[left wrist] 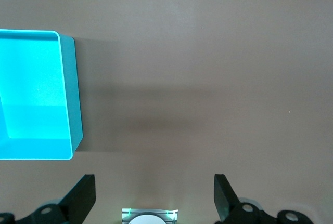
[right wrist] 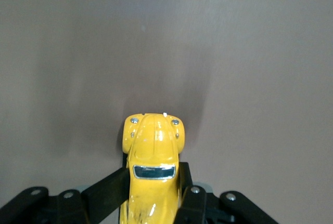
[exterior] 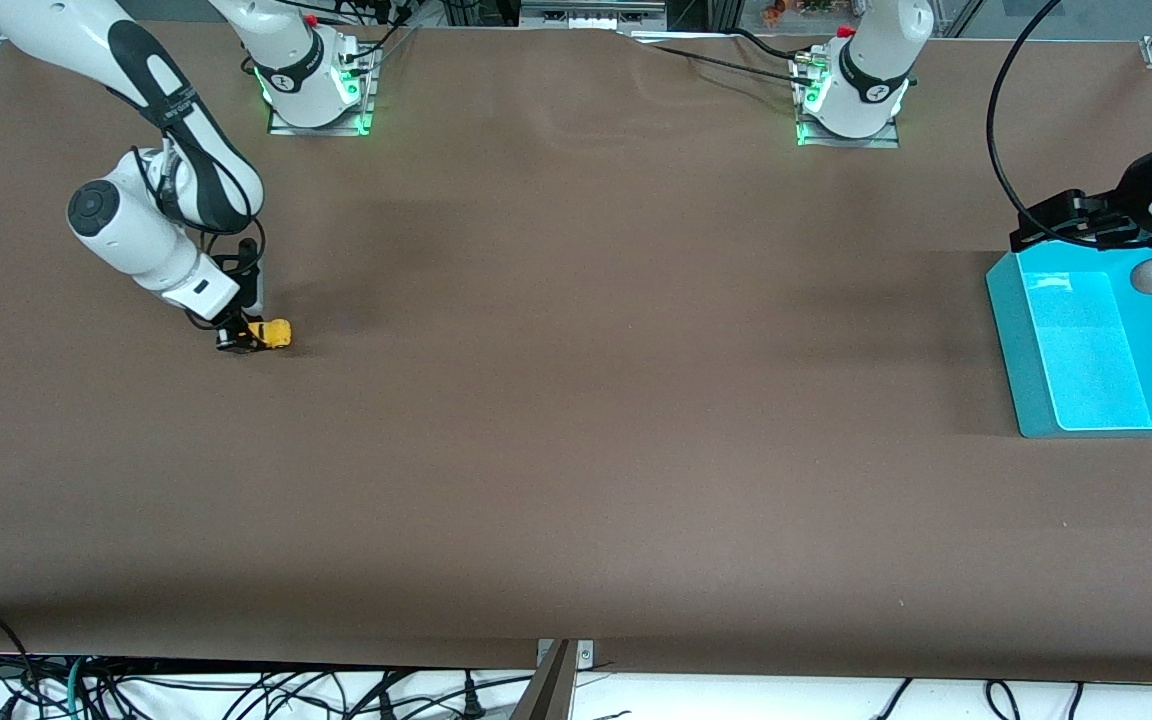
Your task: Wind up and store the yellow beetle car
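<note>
At the right arm's end, right jaws (exterior: 248, 338) clamp yellow beetle car (exterior: 271, 332) — left jaws (left wrist: 155, 195) open, waiting.

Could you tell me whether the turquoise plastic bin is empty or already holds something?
Empty: the turquoise plastic bin shows only a bare floor in the front and left wrist views; the tiny yellow beetle car sits in the right gripper.

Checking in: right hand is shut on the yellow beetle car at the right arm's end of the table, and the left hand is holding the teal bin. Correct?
Not quite. The left hand holds nothing: the left wrist view shows its fingers open and empty, over the table beside the teal bin. The rest stands: the right hand is shut on the yellow beetle car at the right arm's end.
</note>
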Action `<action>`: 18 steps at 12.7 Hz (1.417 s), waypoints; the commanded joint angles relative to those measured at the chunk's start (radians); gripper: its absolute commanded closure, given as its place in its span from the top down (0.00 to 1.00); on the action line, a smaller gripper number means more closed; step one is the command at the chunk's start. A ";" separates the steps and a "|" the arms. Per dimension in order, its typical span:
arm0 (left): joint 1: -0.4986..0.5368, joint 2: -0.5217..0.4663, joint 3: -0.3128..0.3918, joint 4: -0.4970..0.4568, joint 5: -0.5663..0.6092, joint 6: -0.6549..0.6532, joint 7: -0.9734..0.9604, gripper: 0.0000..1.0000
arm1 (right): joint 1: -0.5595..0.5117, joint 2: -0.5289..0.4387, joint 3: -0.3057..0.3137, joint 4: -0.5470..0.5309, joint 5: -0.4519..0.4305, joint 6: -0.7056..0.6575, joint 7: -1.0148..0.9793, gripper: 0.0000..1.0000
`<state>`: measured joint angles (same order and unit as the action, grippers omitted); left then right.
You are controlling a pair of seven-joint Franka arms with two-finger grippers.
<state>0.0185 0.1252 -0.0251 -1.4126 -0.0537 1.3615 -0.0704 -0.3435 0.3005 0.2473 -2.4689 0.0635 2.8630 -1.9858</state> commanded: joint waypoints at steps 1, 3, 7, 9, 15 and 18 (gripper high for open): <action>-0.002 -0.001 0.001 -0.002 0.017 0.007 0.079 1.00 | -0.063 0.088 -0.013 0.007 -0.010 0.027 -0.097 0.25; 0.006 0.001 0.002 -0.003 0.014 0.008 0.147 1.00 | -0.100 0.094 -0.014 0.010 -0.010 0.027 -0.131 0.25; 0.020 0.016 0.001 -0.003 0.017 0.008 0.375 1.00 | -0.138 0.101 -0.014 0.025 -0.008 0.026 -0.173 0.27; 0.018 0.034 0.002 -0.002 0.028 0.007 0.493 1.00 | -0.137 0.097 -0.013 0.030 -0.004 0.019 -0.160 0.43; 0.029 0.115 0.002 0.000 0.055 0.016 0.889 1.00 | -0.137 0.094 0.003 0.071 -0.004 -0.039 -0.176 0.99; 0.032 0.162 0.002 0.001 0.069 0.033 1.024 1.00 | -0.137 0.092 0.004 0.077 -0.005 -0.047 -0.177 0.99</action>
<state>0.0473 0.2686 -0.0189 -1.4168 -0.0105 1.3792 0.8695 -0.4629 0.3857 0.2391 -2.4027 0.0638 2.8372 -2.1410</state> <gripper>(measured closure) 0.000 0.004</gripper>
